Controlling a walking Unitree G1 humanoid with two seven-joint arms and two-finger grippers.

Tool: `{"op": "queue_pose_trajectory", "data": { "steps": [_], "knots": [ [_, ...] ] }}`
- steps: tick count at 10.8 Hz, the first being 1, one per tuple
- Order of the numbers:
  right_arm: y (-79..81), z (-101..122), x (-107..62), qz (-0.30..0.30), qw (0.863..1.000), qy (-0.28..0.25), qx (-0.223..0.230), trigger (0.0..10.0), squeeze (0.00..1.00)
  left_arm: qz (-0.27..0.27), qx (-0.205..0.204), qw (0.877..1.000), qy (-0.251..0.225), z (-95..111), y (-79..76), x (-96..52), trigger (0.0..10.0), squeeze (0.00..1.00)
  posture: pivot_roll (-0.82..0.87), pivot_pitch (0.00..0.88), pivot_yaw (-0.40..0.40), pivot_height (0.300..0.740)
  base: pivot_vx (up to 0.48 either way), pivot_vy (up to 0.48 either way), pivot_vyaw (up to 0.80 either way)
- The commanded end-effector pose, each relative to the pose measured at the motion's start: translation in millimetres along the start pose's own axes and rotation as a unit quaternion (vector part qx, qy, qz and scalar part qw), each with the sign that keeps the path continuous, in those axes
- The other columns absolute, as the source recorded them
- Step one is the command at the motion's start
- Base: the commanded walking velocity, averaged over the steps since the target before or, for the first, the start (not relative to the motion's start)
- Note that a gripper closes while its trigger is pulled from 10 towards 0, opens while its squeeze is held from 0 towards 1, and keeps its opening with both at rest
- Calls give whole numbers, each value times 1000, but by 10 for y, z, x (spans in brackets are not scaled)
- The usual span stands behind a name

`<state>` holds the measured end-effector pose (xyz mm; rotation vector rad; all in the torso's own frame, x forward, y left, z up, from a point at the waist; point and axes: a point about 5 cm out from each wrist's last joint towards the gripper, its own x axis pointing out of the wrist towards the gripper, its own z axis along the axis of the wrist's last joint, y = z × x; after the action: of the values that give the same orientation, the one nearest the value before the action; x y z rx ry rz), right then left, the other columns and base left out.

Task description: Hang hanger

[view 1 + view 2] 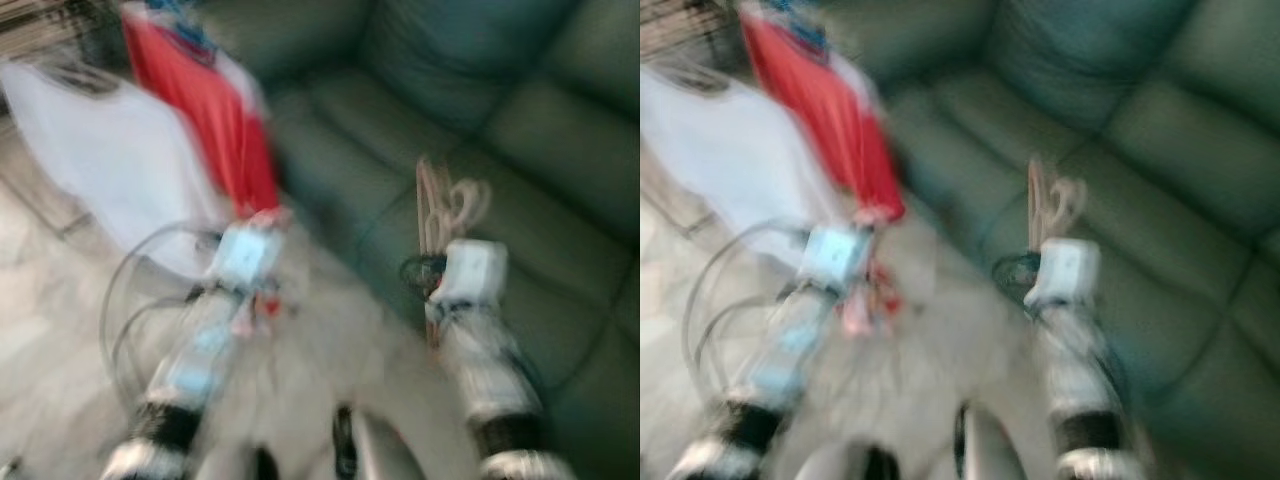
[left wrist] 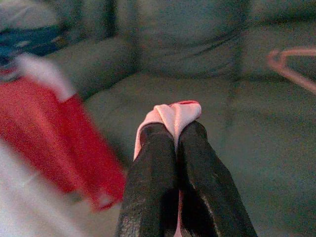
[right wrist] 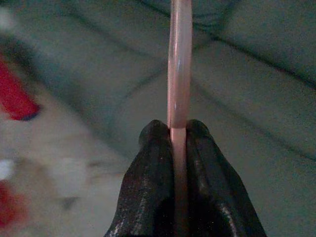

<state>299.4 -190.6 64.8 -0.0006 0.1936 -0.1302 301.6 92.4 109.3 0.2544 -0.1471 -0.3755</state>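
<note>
The head views are blurring heavily, but both silver arms are reaching forward over a pale floor [image 1: 330,340] toward a dark green leather sofa [image 1: 520,120]. The right gripper [image 3: 178,129] is pinching a thin pink plastic hanger [image 3: 178,59], its two black fingers [image 3: 153,163] pressed tight against the rod on either side, with the sofa cushions behind it. In the left eye view that hanger [image 1: 445,205] is standing up above the right wrist, in front of the sofa seat.

The left gripper [image 2: 174,129] is clamping a fold of pale pink and white fabric with a red edge [image 2: 174,114], the fingers [image 2: 148,168] closed together with the cloth bunching out at the tips. Just beside it, a red garment [image 2: 54,133] is hanging down, and a white garment [image 1: 110,150] is spreading out further to the robot's left. Grey cables [image 1: 130,290] are looping beside the left arm. Too much blur to tell what the garments are hanging from.
</note>
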Motion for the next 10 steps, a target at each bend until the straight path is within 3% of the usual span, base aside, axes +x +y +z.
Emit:
{"op": "queue_pose_trajectory", "data": {
  "steps": [1, 2, 4, 9, 10],
  "knots": [
    [102, 17, -6, 11, 1000, -7, 2, 10000, 0, 5, 12, 1000, 8, -40, 83, -53, 10000, 0, -36, 208, -29, 740, 0, 0, -800],
    [82, 27, -12, 7, 1000, -14, 0, 10000, 0, -6, 33, 999, 5, -41, 47, -65, 10000, 0, -35, 207, -30, 740, 0, 0, 0],
    [42, 31, -3, 1, 1000, -14, -3, 10000, 0, -10, 32, 999, 4, -44, 12, -82, 10000, 0, -35, 210, -31, 740, 0, 0, 0],
    [27, 38, -5, -10, 1000, -19, -7, 10000, 0, -22, 49, 999, -4, -29, -48, -91, 10000, 0, -36, 208, -27, 740, 0, 0, -800],
    [14, 57, -13, -14, 999, -28, -7, 10000, 0, -25, 51, 998, -5, -30, -57, -93, 10000, 0, -38, 209, -26, 740, 0, 0, 0]
  ]
}}
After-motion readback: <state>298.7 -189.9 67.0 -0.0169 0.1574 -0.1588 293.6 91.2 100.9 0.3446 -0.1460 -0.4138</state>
